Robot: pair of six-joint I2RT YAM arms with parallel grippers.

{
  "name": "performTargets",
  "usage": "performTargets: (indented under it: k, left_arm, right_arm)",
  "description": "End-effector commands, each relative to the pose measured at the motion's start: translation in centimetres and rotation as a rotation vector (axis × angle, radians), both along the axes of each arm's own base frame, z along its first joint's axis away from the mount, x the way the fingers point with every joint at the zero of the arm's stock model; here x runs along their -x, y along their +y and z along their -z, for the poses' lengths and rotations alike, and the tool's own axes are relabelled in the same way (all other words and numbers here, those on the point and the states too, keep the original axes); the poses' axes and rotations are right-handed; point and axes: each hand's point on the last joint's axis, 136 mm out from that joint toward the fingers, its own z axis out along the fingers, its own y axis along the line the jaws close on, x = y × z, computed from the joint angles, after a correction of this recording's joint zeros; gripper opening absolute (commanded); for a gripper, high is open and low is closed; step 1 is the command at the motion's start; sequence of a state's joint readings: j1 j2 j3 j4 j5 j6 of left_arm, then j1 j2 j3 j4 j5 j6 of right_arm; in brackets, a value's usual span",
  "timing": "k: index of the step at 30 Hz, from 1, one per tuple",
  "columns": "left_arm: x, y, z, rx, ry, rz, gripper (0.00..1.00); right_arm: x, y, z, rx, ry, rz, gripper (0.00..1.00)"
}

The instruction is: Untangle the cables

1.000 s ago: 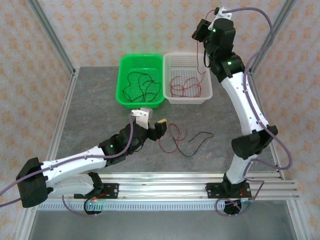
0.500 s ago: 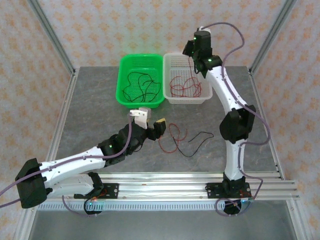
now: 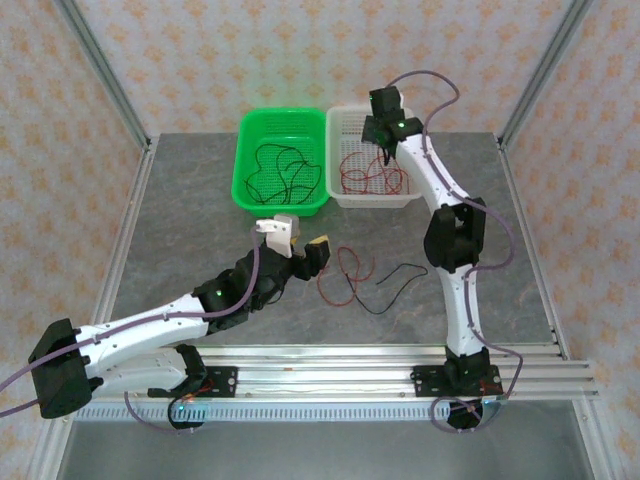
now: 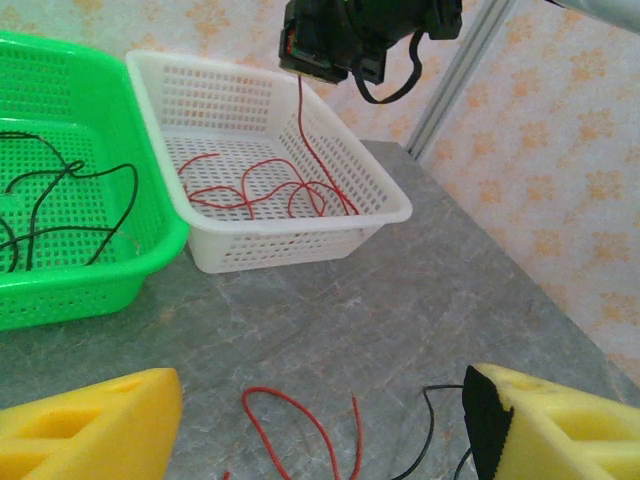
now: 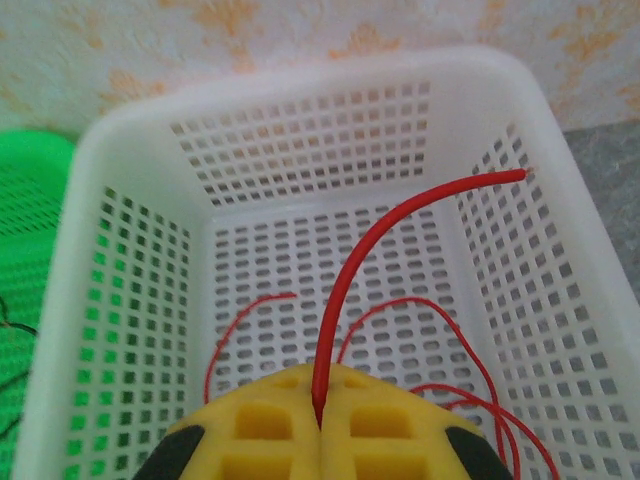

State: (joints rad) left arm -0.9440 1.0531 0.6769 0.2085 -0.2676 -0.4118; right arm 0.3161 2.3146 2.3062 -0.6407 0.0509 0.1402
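Grey marbled table (image 3: 190,225), pale wallpaper with orange floral motifs (image 3: 200,60) beyond its far edge, silver metal posts (image 3: 105,68) at far corners, aluminium rail (image 3: 340,362) along near edge, even light

Left arm (image 3: 150,320) lies low with left fingers (image 4: 90,425) parted; right arm (image 3: 428,178) stretches forward, right fingers (image 5: 260,430) pinched together.

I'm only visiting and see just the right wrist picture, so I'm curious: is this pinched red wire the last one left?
Observer: No. A thin red cable and a thin black cable lie loose on the grey table.
Operator: Where do black ones go?
Observer: Several thin black wires lie in the green plastic basket.
Operator: And the other pincer?
Observer: The left pincer is open, hovering by those table cables.
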Motion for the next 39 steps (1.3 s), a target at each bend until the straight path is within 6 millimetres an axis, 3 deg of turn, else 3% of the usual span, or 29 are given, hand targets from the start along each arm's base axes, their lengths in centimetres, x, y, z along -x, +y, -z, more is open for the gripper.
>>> performTargets:
  k: [1, 11, 17, 22, 32, 39]
  left_arm:
    - [0.3, 0.8, -0.4, 0.017, 0.006, -0.031, 0.75]
    - [0.3, 1.0, -0.2, 0.028, 0.025, -0.047, 0.75]
    - [0.3, 1.1, -0.1, 0.029, 0.029, -0.055, 0.75]
    - [0.2, 1.2, 0.2, 0.013, 0.044, -0.065, 0.75]
    - [0.3, 1.3, 1.1, 0.006, 0.089, -0.078, 0.75]
    - [0.3, 2.0, 2.8, -0.047, 0.178, -0.13, 0.73]
  right_arm:
    - [0.4, -0.6, 1.7, 0.071, 0.059, 0.006, 0.0]
    - [0.8, -0.4, 7.4, 0.11, 0.194, -0.033, 0.0]
    - [1.0, 0.2, 8.4, 0.092, 0.223, -0.054, 0.25]
    - [1.1, 0.3, 7.8, 0.085, 0.215, -0.056, 0.4]
    - [1.7, 1.1, 5.5, 0.065, 0.192, -0.073, 0.43]
    - [3.9, 2.5, -0.5, 0.033, 0.109, -0.1, 0.47]
